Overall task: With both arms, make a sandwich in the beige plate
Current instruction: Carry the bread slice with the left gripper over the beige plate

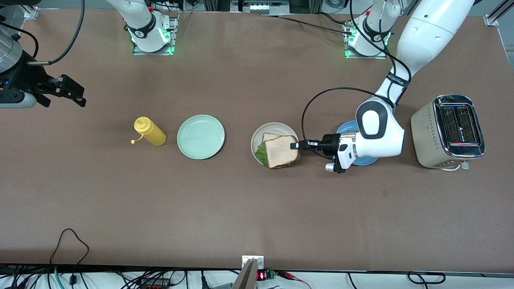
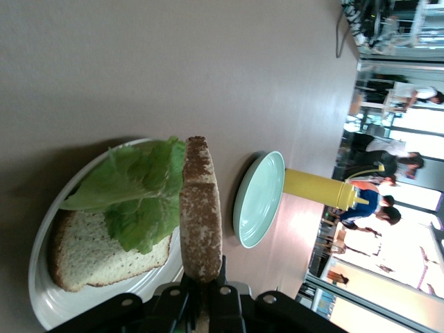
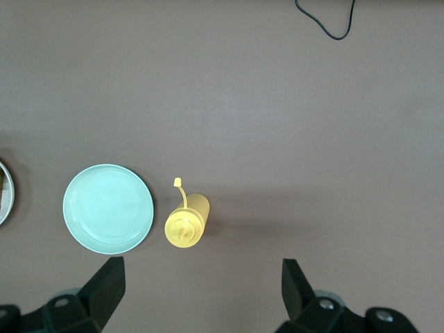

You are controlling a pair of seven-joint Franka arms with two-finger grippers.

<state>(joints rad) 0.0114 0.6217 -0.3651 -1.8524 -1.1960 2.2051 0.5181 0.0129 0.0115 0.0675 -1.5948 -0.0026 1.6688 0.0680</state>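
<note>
Brown surface [image 1: 241, 208] | beige plate [image 1: 259, 134] at centre: bottom bread slice [image 2: 90, 253], lettuce [image 2: 135, 198] | left tool [image 1: 296, 145] clamps top bread slice [image 1: 282, 151] over plate | right tool [image 1: 68, 93] wide, waiting over the right arm's end | mint-green plate [image 1: 200, 137], mustard bottle [image 1: 150, 131] beside.

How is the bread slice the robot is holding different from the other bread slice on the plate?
The top square brown-crusted bread slice is pinched at its edge by the left gripper, raised over the ruffled green lettuce leaf; the bottom square bread slice lies flat on the round beige plate, under the lettuce. Both look alike: light brown with darker crust.
</note>
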